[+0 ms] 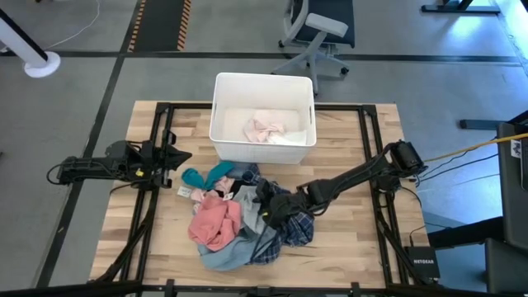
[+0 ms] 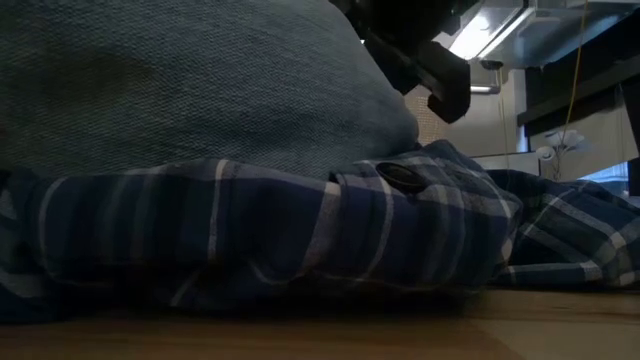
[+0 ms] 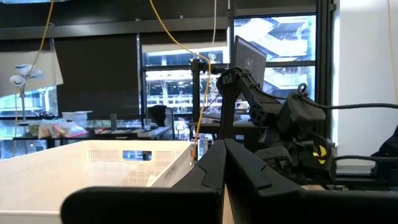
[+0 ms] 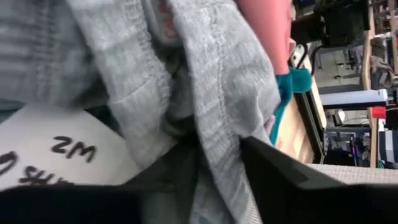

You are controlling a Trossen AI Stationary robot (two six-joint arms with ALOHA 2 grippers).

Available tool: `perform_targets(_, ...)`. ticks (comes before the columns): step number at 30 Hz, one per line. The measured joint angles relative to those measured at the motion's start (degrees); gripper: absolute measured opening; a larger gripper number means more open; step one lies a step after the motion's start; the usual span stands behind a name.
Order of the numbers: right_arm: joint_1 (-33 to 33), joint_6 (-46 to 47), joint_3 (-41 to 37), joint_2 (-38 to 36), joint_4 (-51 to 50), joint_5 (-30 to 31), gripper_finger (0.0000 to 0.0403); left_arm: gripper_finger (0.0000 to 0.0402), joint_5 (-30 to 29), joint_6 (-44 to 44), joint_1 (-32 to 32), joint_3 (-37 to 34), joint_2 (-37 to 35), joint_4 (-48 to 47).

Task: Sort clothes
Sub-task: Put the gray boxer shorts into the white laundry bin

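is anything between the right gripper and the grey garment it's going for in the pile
Nothing visible does. The right gripper is down in the pile, and its wrist view shows the grey garment already running between its two fingers. The left gripper waits shut at the table's left side.

Robotics lab: taped floor (image 1: 157, 25), office chair (image 1: 318, 33)

A: Any readable text?
B: White tag (image 4: 50, 155) in right wrist view, handwritten, upside down, looks like "ZM"; second line cut off. Box (image 1: 422, 262) at table corner: "NETGEAR", barely legible.
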Motion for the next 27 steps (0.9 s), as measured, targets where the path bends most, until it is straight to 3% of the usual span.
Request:
perform_targets(4,0.0,-0.5,0.0,0.2,0.2,0.4,0.0031,0.0000,0.0,0.0,0.0,0.0,0.0,0.0)
perform_targets(6,0.1,-1.2,0.0,0.2,0.1,0.9,0.0014,0.0000,0.0,0.0,0.0,0.0,0.0,0.0)
perform_targets(12,1.0,-4.2,0.0,-2.2,0.0,8.1,0.0040,0.0000,0.0,0.0,0.0,0.0,0.0,0.0)
perform_targets(20,2.0,-8.0,0.0,-13.1,0.1,13.0,0.0009,0.0000,0.0,0.0,0.0,0.0,0.0,0.0)
perform_targets(27,0.3,-14.6,0.0,-22.7,4.1,19.6,0.0030,0.0000,0.0,0.0,0.0,0.0,0.0,0.0)
